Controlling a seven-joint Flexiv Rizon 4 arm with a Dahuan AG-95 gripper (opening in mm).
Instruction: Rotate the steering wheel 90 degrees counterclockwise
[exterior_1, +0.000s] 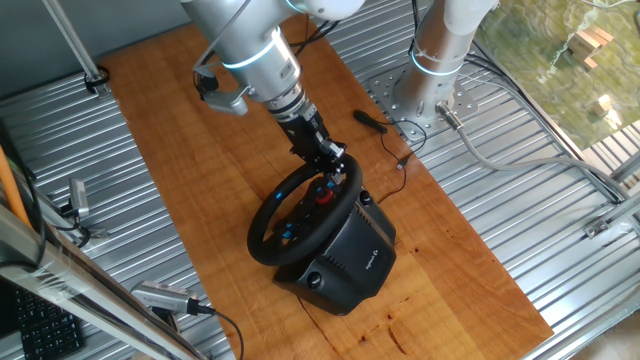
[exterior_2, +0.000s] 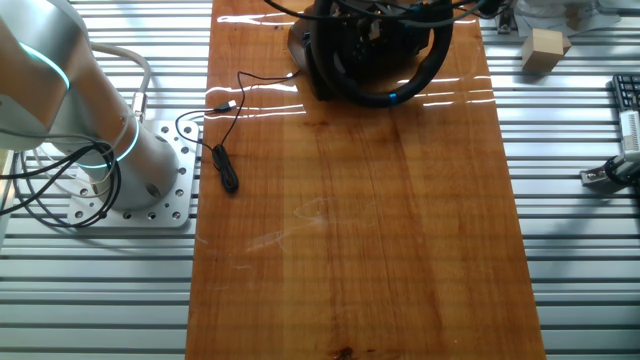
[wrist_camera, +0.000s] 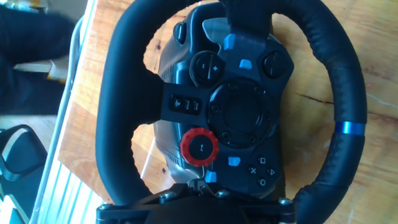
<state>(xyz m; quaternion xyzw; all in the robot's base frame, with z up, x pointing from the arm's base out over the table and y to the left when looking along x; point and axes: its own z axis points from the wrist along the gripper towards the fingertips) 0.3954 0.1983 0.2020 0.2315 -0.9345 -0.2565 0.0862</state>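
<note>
The black steering wheel stands tilted on its boxy black base near the middle of the wooden board. My gripper is at the far upper part of the rim and looks shut on it. In the hand view the steering wheel fills the frame. Its hub shows a red dial and blue buttons, and a blue stripe marks the rim at the right. My gripper covers the rim at the bottom edge. In the other fixed view the steering wheel sits at the board's far end.
A bundled black USB cable lies on the board near the arm's base plate; it also shows in the other fixed view. The wooden board rests on ribbed metal. A wooden block lies off the board.
</note>
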